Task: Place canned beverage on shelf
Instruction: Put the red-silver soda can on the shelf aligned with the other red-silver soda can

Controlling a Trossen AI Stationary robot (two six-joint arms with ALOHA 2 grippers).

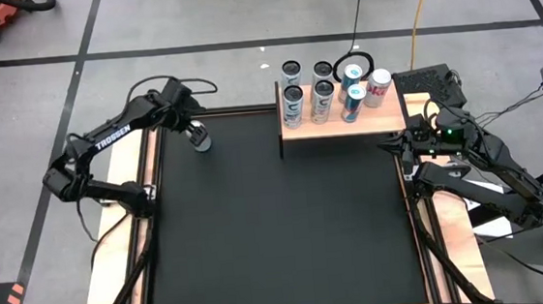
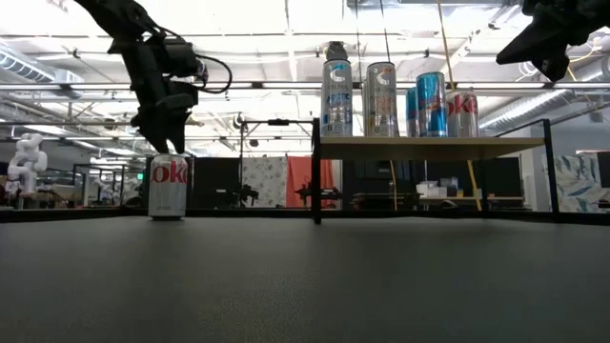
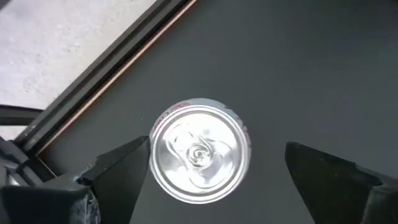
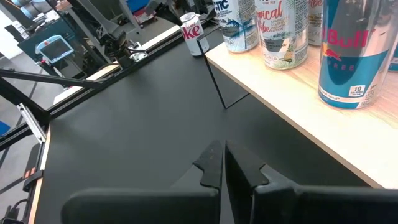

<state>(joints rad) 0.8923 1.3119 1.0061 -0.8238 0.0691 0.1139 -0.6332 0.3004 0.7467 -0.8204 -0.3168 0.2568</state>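
Note:
A silver Diet Coke can (image 1: 201,140) stands upright on its base on the black mat (image 1: 277,220), near the mat's far left corner; it also shows in the low view (image 2: 169,188) and the right wrist view (image 4: 193,32). My left gripper (image 1: 196,132) hangs open just above the can, pointing down. In the left wrist view its two fingers (image 3: 124,168) stand on either side of the can's top (image 3: 199,150). The light-wood shelf (image 1: 342,127) stands at the far edge, right of centre. My right gripper (image 4: 224,165) is shut and empty beside the shelf's near right corner (image 1: 388,146).
Several upright cans (image 1: 325,94) crowd the shelf's top, leaving its near strip (image 4: 323,124) bare. The shelf stands on black metal legs (image 2: 316,171) above the mat. A wooden frame (image 1: 148,181) borders the mat.

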